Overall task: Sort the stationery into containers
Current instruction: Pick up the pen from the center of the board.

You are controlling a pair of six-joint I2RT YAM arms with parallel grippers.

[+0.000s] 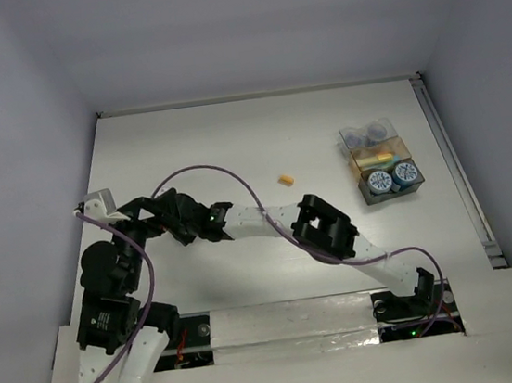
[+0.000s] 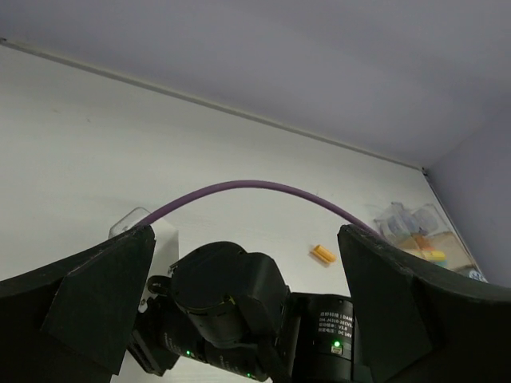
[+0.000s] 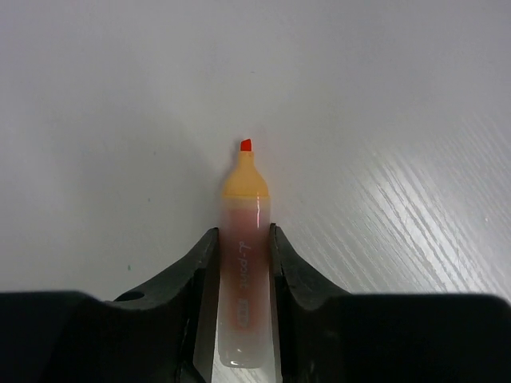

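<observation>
I'm pinching the orange pen in the right gripper, low at the counter's left side, well apart from the containers. The left gripper is hanging spread, empty. Next, I judge, I'm lifting and passing the pen to the left gripper.

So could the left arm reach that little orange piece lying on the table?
Probably yes: the right arm lies clear of the path between the open left hand and the orange piece.
</observation>
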